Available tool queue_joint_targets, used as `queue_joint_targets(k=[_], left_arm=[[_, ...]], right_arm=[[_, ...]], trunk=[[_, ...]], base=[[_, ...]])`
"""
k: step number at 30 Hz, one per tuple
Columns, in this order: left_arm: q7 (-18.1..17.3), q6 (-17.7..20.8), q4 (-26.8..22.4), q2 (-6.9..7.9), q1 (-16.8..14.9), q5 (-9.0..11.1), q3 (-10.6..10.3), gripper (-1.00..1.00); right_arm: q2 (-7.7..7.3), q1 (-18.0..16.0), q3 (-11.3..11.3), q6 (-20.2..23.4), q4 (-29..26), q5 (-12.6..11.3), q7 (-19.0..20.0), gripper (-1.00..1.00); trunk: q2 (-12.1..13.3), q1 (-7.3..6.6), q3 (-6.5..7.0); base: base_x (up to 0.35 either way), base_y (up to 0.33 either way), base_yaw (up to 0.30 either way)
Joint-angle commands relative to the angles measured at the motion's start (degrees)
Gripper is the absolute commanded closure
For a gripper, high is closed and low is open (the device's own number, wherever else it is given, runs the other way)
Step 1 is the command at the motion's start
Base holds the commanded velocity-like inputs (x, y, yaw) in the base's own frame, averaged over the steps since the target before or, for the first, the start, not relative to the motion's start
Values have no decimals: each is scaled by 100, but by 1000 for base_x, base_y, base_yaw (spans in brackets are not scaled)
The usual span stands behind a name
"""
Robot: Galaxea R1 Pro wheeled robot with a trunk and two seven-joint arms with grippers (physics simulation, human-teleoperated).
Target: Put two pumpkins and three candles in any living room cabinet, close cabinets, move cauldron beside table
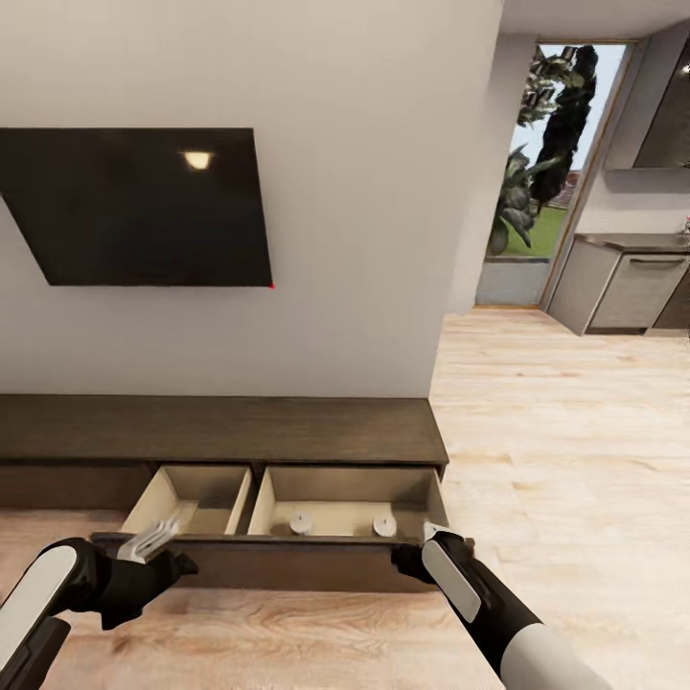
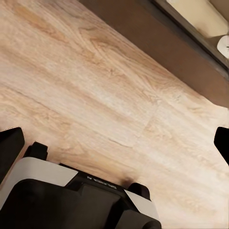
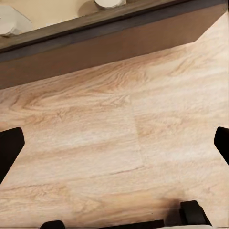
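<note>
1. In the lower left of the head view: the cabinet, a long low dark brown wood unit against a plain off-white wall, flat matte top, handle-less fronts.
2. Its wide drawer is pulled out over the floor; pale beige inside, split by a divider into a smaller left bay and a larger right bay.
3. Two candles sit in the right bay, near the drawer's front wall: left candle and right candle, short stubby off-white cylinders, upright, well apart from each other.
4. Left bay looks bare beige; its front corner is hidden behind the left gripper.
5. Left gripper, black fingers on a black wrist, is at the drawer's front edge by the left bay. Left wrist view shows its dark fingertips at opposite frame edges, spread apart, nothing between them.
6. Right gripper is at the drawer's front right corner; contact unclear. Right wrist view shows dark tips wide apart, empty, over the floor.
7. Floor: light wood-grain planks, smooth.
8. TV: flat black glossy panel on the wall above the cabinet, with a lamp reflection.
9. Far right: grey kitchen units and a tall window with foliage outside.
</note>
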Motion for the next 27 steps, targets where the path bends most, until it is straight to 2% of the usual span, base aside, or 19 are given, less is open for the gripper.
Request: queue_joint_targets(k=[1, 27], left_arm=[[60, 26, -4, 1, -6, 56, 4, -100], [60, 26, -4, 1, -8, 56, 5, -100]], right_arm=[[-4, -5, 17, 2, -7, -54, -57, -100], [2, -5, 17, 7, -7, -54, -57, -100]], trunk=[[-5, -3, -6], [-5, -3, -6]], base=[[-334, 0, 0], [-334, 0, 0]])
